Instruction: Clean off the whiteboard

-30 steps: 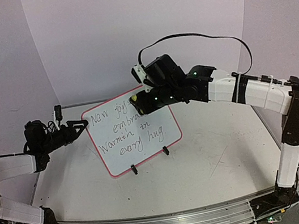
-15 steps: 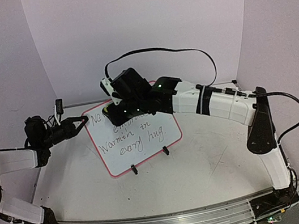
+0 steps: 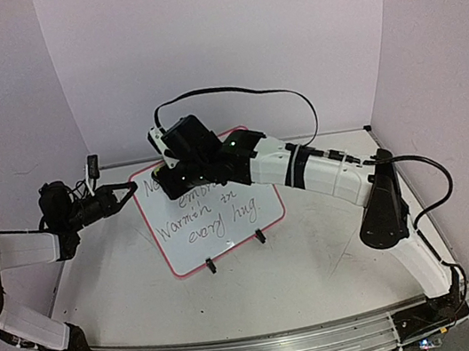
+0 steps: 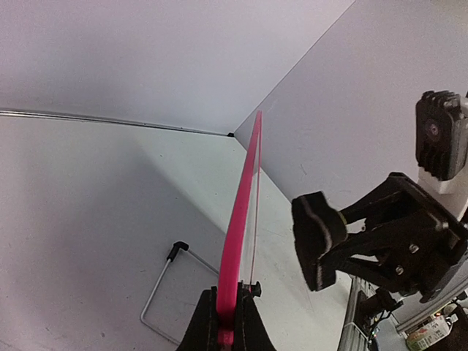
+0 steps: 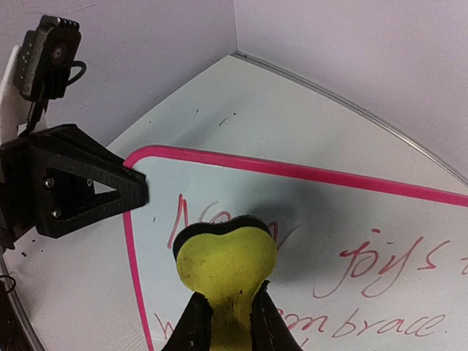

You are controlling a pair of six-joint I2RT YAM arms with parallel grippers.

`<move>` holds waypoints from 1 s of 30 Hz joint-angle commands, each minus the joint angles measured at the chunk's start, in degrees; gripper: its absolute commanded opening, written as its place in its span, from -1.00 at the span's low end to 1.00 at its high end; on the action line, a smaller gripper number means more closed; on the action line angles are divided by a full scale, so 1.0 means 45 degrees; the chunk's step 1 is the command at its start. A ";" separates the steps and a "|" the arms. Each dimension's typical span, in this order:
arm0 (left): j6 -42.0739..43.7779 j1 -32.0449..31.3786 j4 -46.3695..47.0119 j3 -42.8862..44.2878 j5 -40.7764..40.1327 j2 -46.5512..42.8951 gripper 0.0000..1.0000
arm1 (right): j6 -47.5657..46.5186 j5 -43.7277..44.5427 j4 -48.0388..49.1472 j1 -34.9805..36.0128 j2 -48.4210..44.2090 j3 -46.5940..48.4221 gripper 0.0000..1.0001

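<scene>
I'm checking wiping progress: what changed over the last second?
The right pincer, shut on the yellow eraser, swept leftward along the whiteboard top line, from "joys" to "New", its arm stretching across the board. The left pincer stayed clamped on the board's left edge, and the whiteboard stood in the same spot; the lower lines of writing remain.

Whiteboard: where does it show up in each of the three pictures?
Top external: whiteboard centre-left, standing.
Left wrist: whiteboard edge-on, a pink strip rising from bottom centre.
Right wrist: whiteboard fills the lower right, writing visible.
Shared landmark: left gripper clamping its edge.
</scene>
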 commanded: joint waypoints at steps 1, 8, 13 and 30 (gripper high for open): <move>0.0087 0.0050 0.1032 0.0013 0.0146 -0.0296 -1.00 | -0.0007 0.0156 0.0581 0.0044 0.0426 0.0620 -0.81; -0.0593 -0.0033 0.1309 -0.0811 -0.0334 -0.0777 -1.00 | 0.0017 0.0403 0.1027 0.0208 0.0682 0.0669 -0.82; -0.0694 -0.0418 0.1328 -0.1660 -0.0941 -0.1579 -1.00 | 0.0064 0.0597 0.1252 0.0358 0.0899 0.0665 -0.82; -0.0765 -0.1716 0.1353 -0.2669 -0.2242 -0.2398 -1.00 | 0.0000 0.1515 0.1575 0.1313 0.0866 -0.0273 -0.91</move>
